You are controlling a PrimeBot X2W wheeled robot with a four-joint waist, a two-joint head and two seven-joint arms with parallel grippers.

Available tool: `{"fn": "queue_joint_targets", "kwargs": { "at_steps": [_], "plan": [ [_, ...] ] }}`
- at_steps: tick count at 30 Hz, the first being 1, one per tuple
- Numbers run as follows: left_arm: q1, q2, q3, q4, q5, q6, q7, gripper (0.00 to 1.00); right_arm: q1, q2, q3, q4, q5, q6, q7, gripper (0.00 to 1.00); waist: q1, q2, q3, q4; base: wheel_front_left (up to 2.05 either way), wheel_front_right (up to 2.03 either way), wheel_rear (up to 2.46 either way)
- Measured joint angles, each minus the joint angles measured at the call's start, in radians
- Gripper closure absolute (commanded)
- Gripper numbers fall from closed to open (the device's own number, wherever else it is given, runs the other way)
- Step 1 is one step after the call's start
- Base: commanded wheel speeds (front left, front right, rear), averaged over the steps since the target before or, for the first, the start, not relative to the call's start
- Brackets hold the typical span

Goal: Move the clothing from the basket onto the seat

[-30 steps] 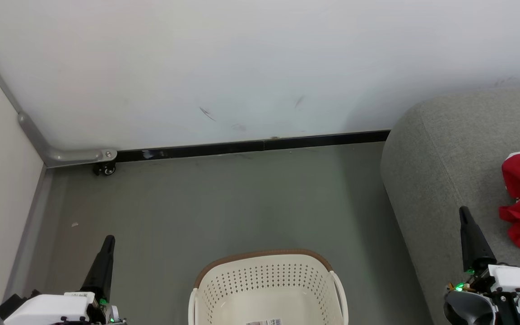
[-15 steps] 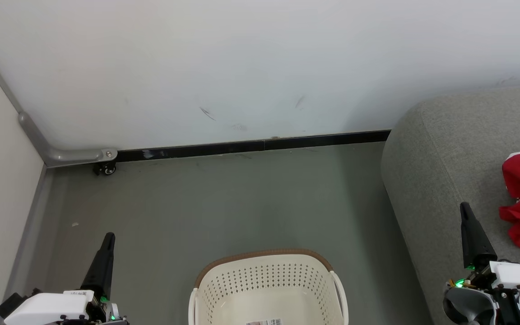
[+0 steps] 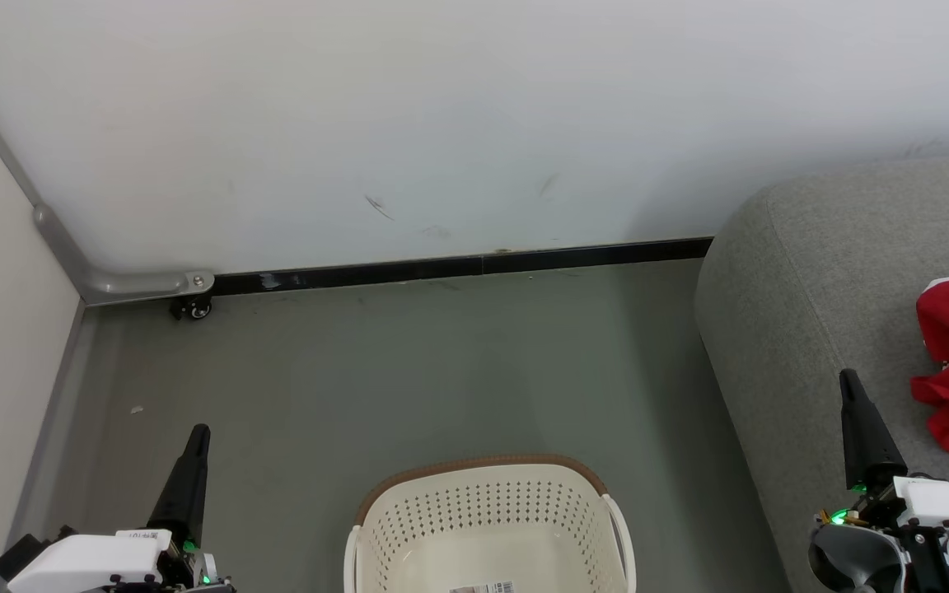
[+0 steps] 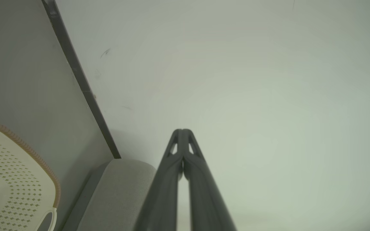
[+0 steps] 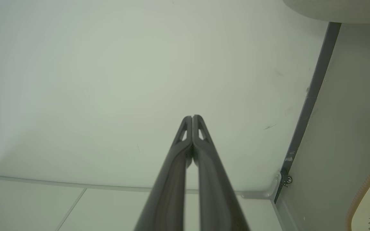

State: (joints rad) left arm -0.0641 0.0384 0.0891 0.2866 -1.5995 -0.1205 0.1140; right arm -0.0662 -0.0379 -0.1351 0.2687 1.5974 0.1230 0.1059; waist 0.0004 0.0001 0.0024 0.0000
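Jaws on both arms pressed together, empty, pointing toward the wall (image 3: 441, 107), flanking the basket (image 3: 483, 502).

The left gripper (image 3: 198, 435) rises at the lower left of the head view, its two dark fingers pressed together into one point leaning slightly right. The right gripper (image 3: 848, 380) stands at the lower right, fingers likewise closed tip to tip, leaning slightly left.
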Motion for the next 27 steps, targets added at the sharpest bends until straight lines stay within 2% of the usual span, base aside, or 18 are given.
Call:
{"fn": "queue_joint_targets", "kwargs": {
  "at_steps": [27],
  "plan": [
    [0.0, 0.0, -0.001, 0.0, 0.0, 0.0, 0.0, 1.0, 0.0, 0.0, 0.0, 0.0, 0.0, 0.0, 0.0, 1.0, -0.0002, 0.0, 0.0, 0.0, 0.0, 0.0, 0.0]
  ]
}}
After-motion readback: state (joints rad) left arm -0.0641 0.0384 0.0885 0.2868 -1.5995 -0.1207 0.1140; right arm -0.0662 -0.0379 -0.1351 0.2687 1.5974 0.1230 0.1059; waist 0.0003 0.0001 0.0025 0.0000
